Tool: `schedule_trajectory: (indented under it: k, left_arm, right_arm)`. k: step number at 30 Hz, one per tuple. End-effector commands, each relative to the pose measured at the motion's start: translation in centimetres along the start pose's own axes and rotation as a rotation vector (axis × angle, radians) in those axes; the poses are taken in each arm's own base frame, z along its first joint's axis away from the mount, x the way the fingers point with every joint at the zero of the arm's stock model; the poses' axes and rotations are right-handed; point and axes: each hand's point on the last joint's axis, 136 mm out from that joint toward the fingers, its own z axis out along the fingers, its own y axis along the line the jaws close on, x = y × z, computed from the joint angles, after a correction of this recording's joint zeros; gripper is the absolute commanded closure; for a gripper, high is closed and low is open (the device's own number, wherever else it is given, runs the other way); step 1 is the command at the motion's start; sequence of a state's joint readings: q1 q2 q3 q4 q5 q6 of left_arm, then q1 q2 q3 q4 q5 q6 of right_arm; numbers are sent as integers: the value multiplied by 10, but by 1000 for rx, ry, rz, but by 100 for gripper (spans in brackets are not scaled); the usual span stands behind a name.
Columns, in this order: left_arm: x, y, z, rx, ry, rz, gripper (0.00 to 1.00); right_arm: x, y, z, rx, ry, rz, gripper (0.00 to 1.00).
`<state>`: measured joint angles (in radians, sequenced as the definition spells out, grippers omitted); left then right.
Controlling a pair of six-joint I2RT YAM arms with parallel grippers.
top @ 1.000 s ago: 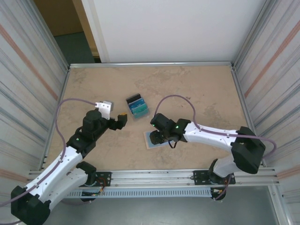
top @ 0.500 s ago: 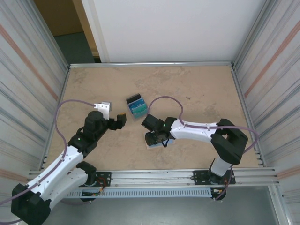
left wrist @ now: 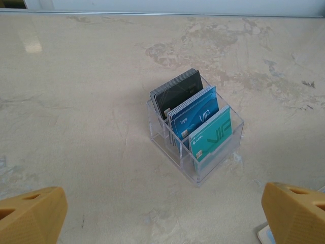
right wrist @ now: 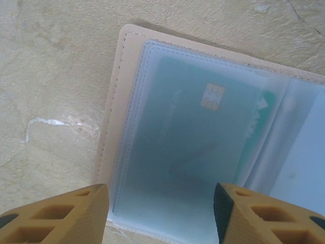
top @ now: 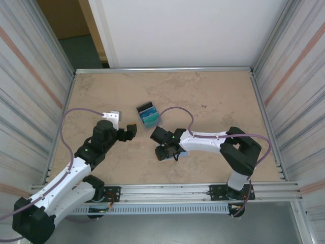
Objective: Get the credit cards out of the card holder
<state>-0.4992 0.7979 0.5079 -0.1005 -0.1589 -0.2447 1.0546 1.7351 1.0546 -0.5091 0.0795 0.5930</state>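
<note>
The card holder (right wrist: pixel 115 101) is a beige wallet lying open on the table, its pale blue-grey sleeves facing up. A teal credit card (right wrist: pixel 203 122) with a gold chip sits inside the frosted left sleeve. My right gripper (right wrist: pixel 161 216) hovers low over that sleeve, open, one finger on each side and nothing gripped. From above, the right gripper (top: pixel 165 150) covers most of the card holder (top: pixel 183 153). My left gripper (top: pixel 133 128) stands wide open and empty, left of a clear box of cards (top: pixel 149 115). Its fingers (left wrist: pixel 31 213) frame bare table.
The clear acrylic box (left wrist: pixel 205 170) holds upright black (left wrist: pixel 177 93), blue (left wrist: pixel 195 117) and teal (left wrist: pixel 212 138) cards in its slots. It stands mid-table, behind and between both grippers. Metal rails and corrugated walls (top: pixel 30 91) bound the table.
The right arm swung left, bringing its gripper over the left half of the card holder, and its jaws widened. The left arm barely shifted.
</note>
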Motion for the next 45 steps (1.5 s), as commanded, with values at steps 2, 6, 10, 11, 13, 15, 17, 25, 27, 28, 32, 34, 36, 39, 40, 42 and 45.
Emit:
schedule_trajectory:
  k: [2,6,10,11,13,15,17,25,27,28,32,34,36,39,40,42,45]
  left_arm:
    - [6,4,2,-21,14,-12,1]
    - [5,3,2,-22,15,-12,1]
    - [5,3,2,-21,14,-14,1]
    - [5,3,2,-21,15,-15,1]
    - [4,3,2,-19,12,-17,1]
    - [3,2,1,-16,12,-15,1]
    - [3,1,1,-11,12,-13,1]
    - [-3,-3,-3,15,-2,-9,1]
    - [-5,-5,-4,22,-5,-5,1]
    - [-5,-5,-4,22,-7,-7,1]
    - [-8,-6,-6,27,-14,-7,1]
    - [-9,-7,-6,29,-16,-6,1]
    - [-10,-9,-7,35,-21,3,1]
    - [-13,-13,-8,41,-30,27,1]
    - [-14,-15,-7,42,-33,37,1]
    - [-16,-20,-7,45,-39,64,1]
    - [-19,-28,-6,44,-47,107,1]
  right_arm:
    - [8,-6,8,36,25,-2,42]
    - [14,-9,13,50,43,1,42]
    - [19,-12,17,66,57,1,41]
    - [20,-13,18,69,60,1,41]
    - [23,-14,20,76,69,0,42]
    - [24,-15,20,76,68,3,42]
    - [24,-16,20,77,65,3,43]
    - [21,-18,17,28,51,30,46]
    - [20,-19,17,8,47,41,48]
    - [20,-19,16,1,45,47,48]
    - [18,-23,15,-18,40,64,52]
    - [18,-25,14,-22,38,67,56]
    - [16,-27,12,-29,30,70,60]
    - [12,-29,8,-42,16,79,69]
    - [11,-30,7,-45,11,82,71]
    - [7,-32,2,-53,-4,92,73]
    - [1,-34,-6,-62,-33,97,73]
